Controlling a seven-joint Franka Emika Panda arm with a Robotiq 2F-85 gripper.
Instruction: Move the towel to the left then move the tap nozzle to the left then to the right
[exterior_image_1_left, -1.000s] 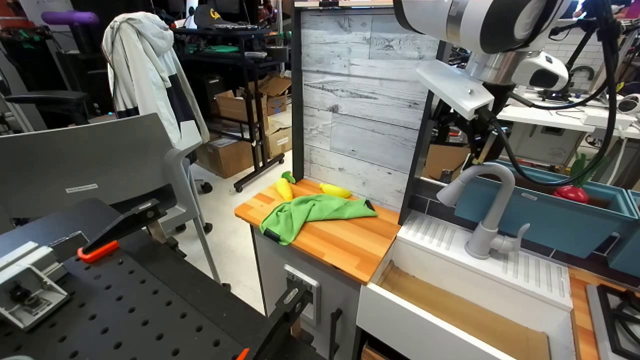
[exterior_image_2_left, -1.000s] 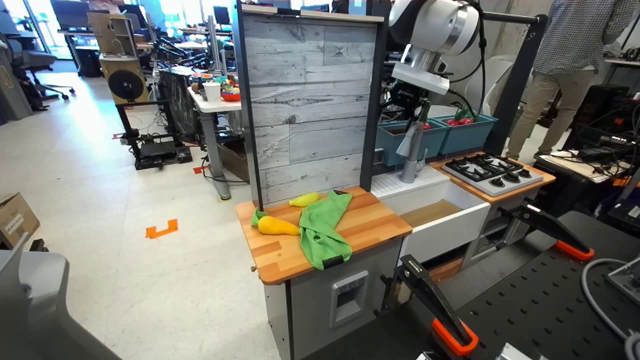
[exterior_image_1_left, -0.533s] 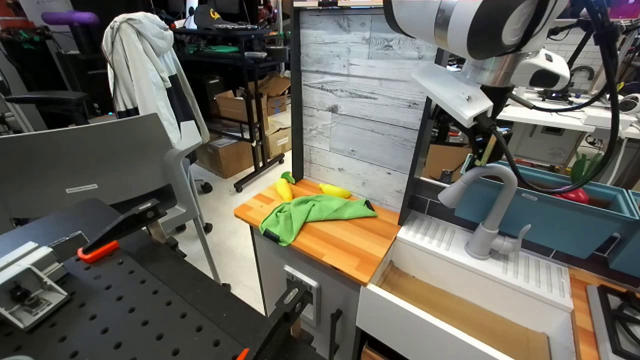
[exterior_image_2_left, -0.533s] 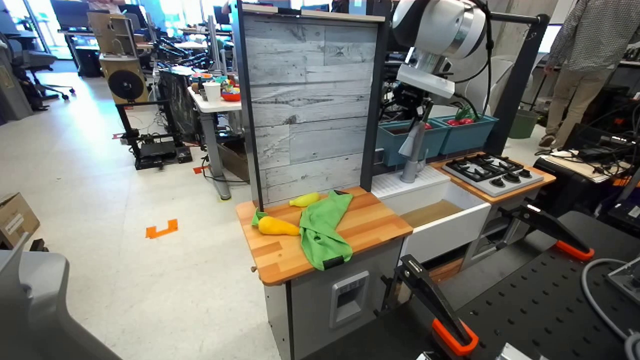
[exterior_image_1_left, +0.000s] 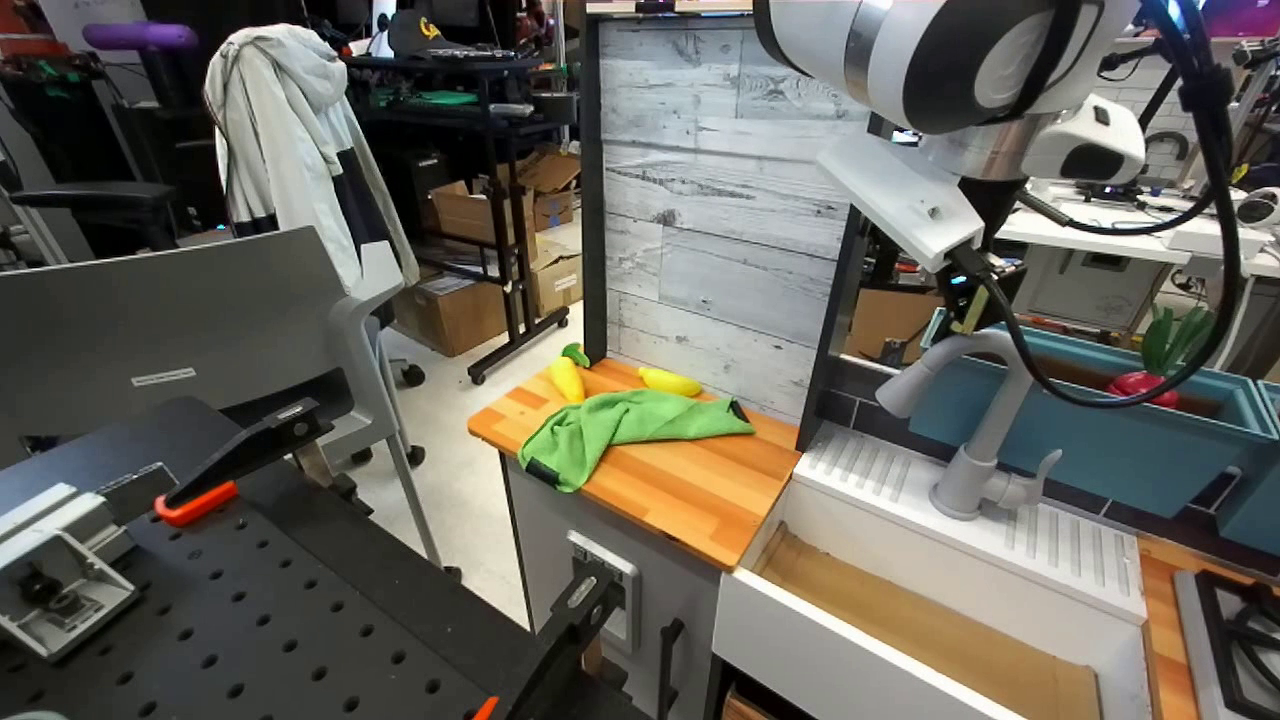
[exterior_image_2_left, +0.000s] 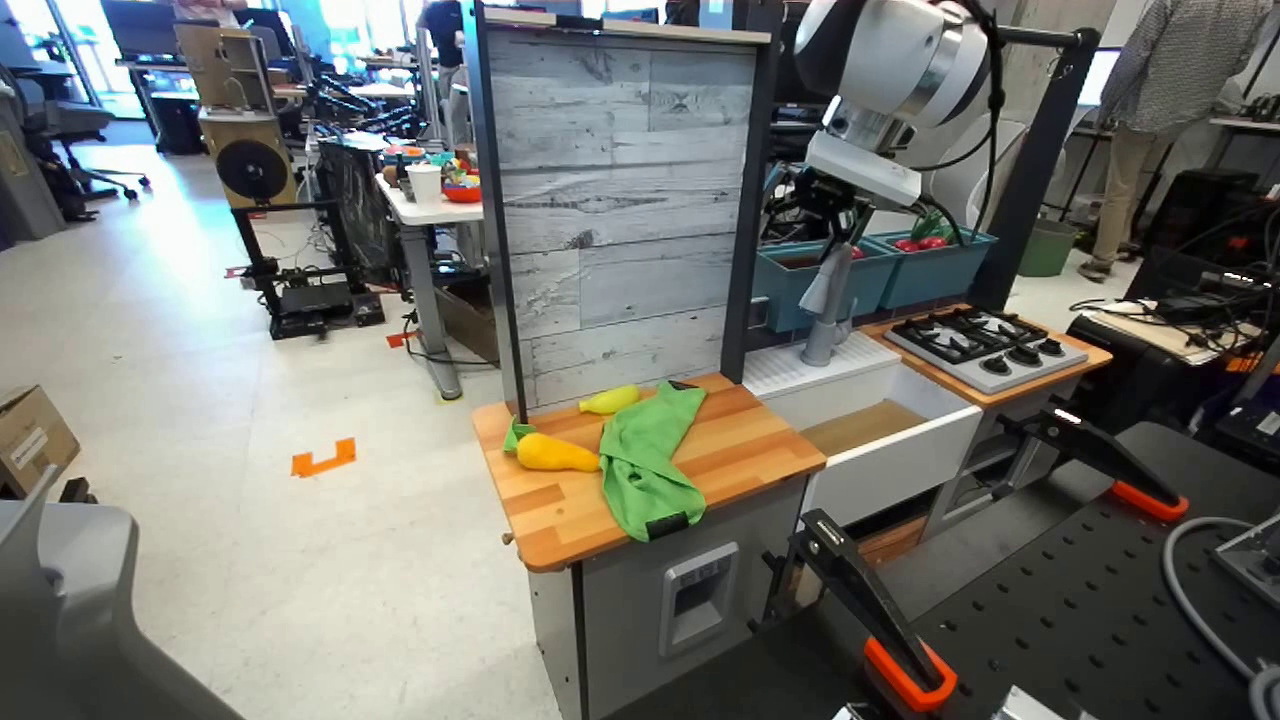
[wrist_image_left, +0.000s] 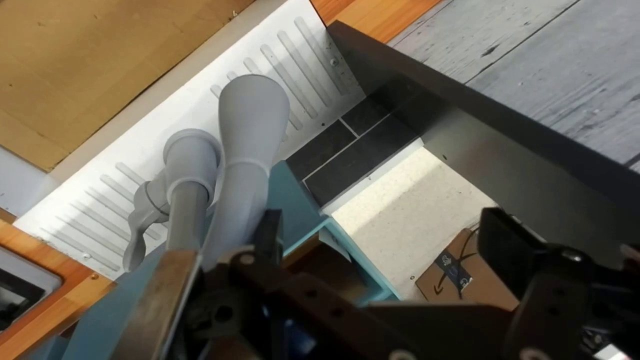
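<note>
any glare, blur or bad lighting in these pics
In an exterior view, the windows are washed out and the floor shows bright glare; in both exterior views, the towel looks fairly sharp; in the wrist view, the gripper is dark and looks soft, while the tap nozzle is clearer.

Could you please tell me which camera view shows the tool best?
The wrist view: it shows the tool up close, with its jaws apart. In both exterior views the tool is small and dark near the top of the tap, so its opening is hard to judge.
</note>
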